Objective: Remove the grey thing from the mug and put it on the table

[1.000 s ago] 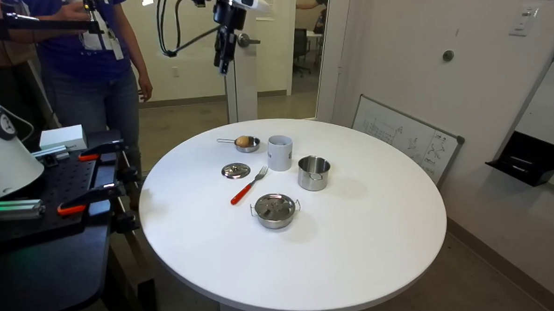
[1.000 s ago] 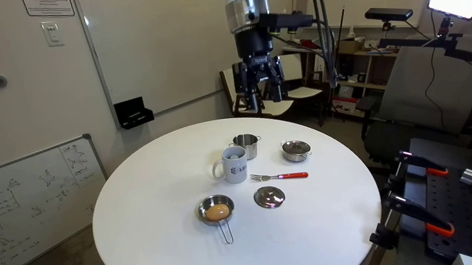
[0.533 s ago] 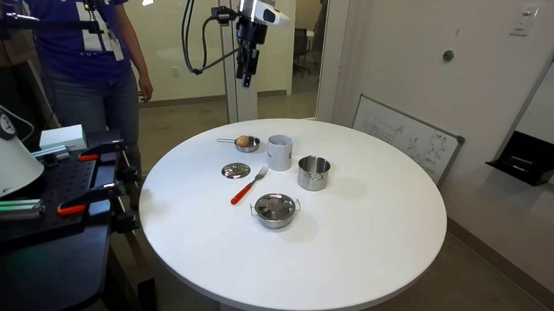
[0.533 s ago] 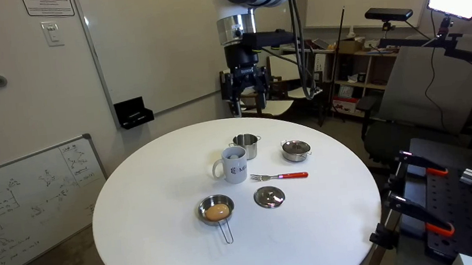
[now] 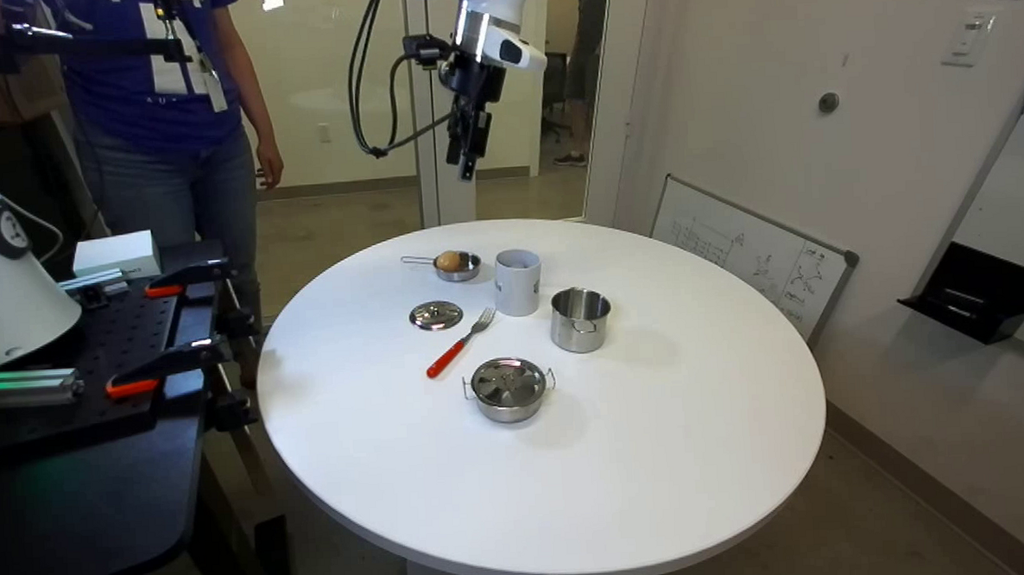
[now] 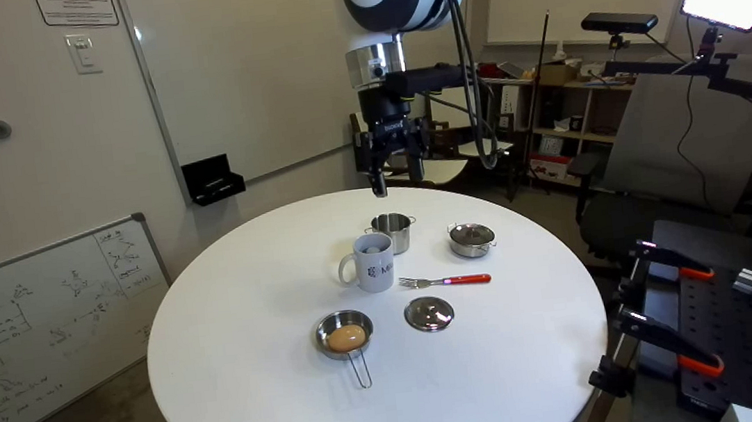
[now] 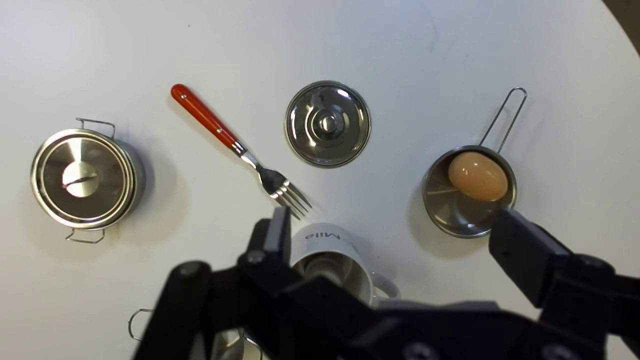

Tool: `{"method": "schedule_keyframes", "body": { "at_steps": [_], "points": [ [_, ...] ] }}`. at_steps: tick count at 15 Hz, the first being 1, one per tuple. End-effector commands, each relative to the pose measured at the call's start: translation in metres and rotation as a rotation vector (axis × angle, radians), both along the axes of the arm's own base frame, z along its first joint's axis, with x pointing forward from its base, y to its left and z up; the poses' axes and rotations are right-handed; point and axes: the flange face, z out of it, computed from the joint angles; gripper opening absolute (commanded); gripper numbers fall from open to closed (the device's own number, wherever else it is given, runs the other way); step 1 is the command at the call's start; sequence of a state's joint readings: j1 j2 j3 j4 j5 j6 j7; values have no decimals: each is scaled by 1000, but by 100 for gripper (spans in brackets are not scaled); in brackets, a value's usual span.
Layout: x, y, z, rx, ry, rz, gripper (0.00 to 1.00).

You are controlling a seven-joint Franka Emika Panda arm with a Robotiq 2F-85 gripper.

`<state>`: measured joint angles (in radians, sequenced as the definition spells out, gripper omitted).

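The white mug [image 5: 518, 285] stands upright on the round white table [image 5: 657, 454]. In an exterior view its handle and dark print show on the mug [image 6: 376, 274]. A rounded grey thing [image 6: 372, 250] sits inside it. In the wrist view the grey thing [image 7: 324, 266] shows partly inside the mug [image 7: 325, 241], and my gripper hides part of both. My gripper [image 7: 392, 232] is open and empty, its fingers wide apart. It hangs well above the table in both exterior views [image 5: 466, 173] [image 6: 398, 184]. In the wrist view the mug lies by the left finger.
A steel pot [image 5: 580, 328] stands close to the mug. A lidded pot [image 5: 508, 400], a loose lid [image 5: 435, 315] and a red-handled fork [image 5: 450, 356] lie nearby. A small pan [image 7: 462, 222] holds a brown egg [image 7: 477, 176]. A person [image 5: 158, 104] stands behind the table.
My arm has moved across and lowered: rightward and down in an exterior view, leftward and down in an exterior view. The gripper stays open. The things on the table have not moved.
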<state>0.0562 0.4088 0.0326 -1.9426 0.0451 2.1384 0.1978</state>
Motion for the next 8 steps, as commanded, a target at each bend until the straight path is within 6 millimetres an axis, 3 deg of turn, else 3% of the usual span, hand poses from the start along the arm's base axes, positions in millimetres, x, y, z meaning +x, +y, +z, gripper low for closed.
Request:
{"method": "schedule_keyframes", "body": {
  "at_steps": [1,8],
  "points": [
    [33,-5,-28,-7,-9,65,100],
    [71,-14,-74,7,-25,135,100]
  ]
}}
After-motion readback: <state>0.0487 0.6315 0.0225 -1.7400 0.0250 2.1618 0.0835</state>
